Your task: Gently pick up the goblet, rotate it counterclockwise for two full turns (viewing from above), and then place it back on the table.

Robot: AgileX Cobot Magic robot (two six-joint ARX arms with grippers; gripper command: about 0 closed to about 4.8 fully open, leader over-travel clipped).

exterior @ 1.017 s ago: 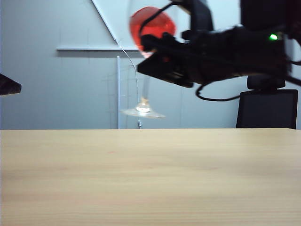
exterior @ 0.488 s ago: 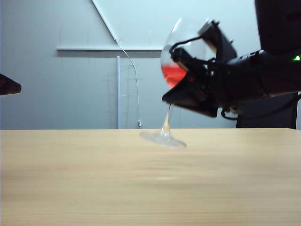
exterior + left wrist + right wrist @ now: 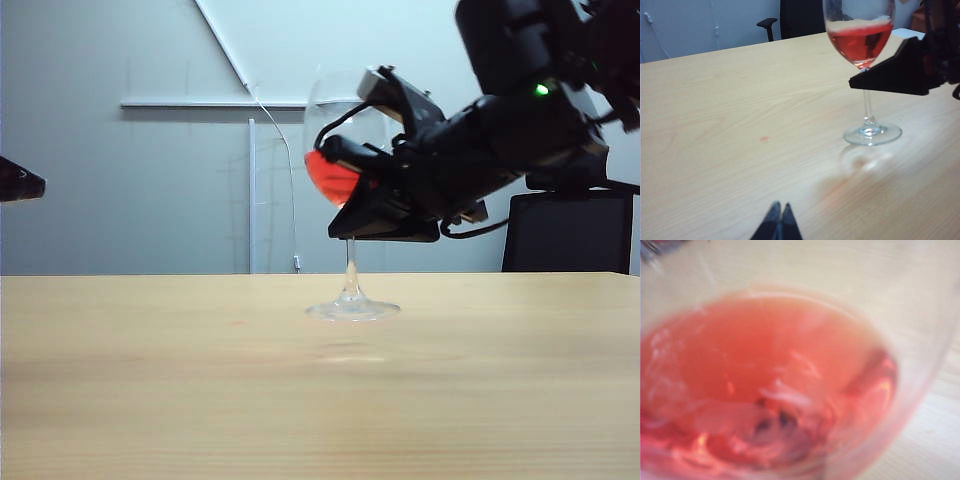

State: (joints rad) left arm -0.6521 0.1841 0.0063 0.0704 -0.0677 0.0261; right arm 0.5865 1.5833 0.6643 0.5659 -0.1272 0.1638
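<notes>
The goblet [image 3: 335,150] is a clear glass with red liquid in its bowl. It is held upright near the middle of the light wood table [image 3: 200,390], with its round foot [image 3: 352,310] a little above the tabletop. My right gripper [image 3: 348,222] reaches in from the right and is shut on the goblet just under the bowl. The left wrist view shows the goblet [image 3: 860,40] with one black finger [image 3: 895,75] beside its stem. In the right wrist view the goblet's bowl [image 3: 770,375] fills the picture and hides the jaws. My left gripper [image 3: 779,209] is shut and empty, off to the left [image 3: 15,182].
A black office chair [image 3: 565,235] stands behind the table's far edge on the right. It is also in the left wrist view [image 3: 800,17]. A small reddish mark [image 3: 764,139] lies on the table [image 3: 715,125].
The right gripper has brought the goblet down from high above the table. The goblet has gone from tilted to upright, and its foot has come down close to the tabletop. The left gripper has not moved.
</notes>
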